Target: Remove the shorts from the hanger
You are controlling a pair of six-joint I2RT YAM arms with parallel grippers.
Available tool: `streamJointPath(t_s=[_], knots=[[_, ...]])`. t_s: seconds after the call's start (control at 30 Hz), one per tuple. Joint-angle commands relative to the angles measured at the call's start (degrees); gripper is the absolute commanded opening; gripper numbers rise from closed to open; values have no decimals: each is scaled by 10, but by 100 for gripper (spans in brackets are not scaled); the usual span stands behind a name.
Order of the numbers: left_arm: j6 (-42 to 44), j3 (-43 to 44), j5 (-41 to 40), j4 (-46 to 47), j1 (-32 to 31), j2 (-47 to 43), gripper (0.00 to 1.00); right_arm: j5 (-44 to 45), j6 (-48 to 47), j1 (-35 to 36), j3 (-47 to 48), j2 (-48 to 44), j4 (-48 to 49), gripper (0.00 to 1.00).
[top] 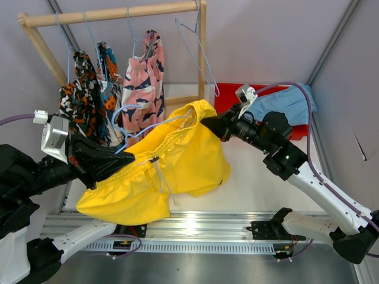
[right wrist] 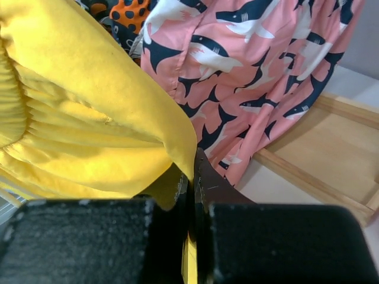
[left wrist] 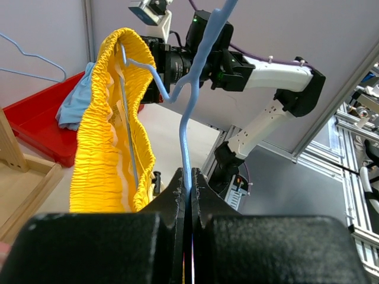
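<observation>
The bright yellow shorts (top: 172, 165) hang in mid-air between my two grippers, still threaded on a light blue wire hanger (top: 127, 118). My left gripper (top: 121, 158) is shut on the hanger's wire (left wrist: 188, 142). My right gripper (top: 207, 123) is shut on the yellow waistband (right wrist: 89, 106), pulling it to the right. The pink shark-print shorts (top: 145, 83), teal-orange shorts (top: 108, 83) and orange-black-white shorts (top: 80, 97) hang on the wooden rack (top: 112, 14). The light blue shorts (top: 284, 103) lie in the red tray (top: 228, 94).
An empty blue hanger (top: 198, 41) hangs at the rack's right end. The rack's wooden base frame (right wrist: 320, 148) lies just beyond the pink shorts. An aluminium rail (top: 195, 228) runs along the near table edge.
</observation>
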Motion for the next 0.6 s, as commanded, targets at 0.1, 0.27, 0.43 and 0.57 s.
streamJointPath(t_s=[0.1, 0.27, 0.43, 0.57], knots=[[3, 1, -19, 25, -12, -3, 0, 95, -32, -25, 6, -48, 29, 0], [6, -8, -20, 18, -14, -5, 0, 62, 9, -129, 2, -66, 17, 0], [11, -15, -32, 8, -19, -8, 0, 88, 70, -183, 0, -62, -5, 0], [13, -18, -34, 7, -20, -8, 0, 87, 88, -195, -1, -50, -14, 0]])
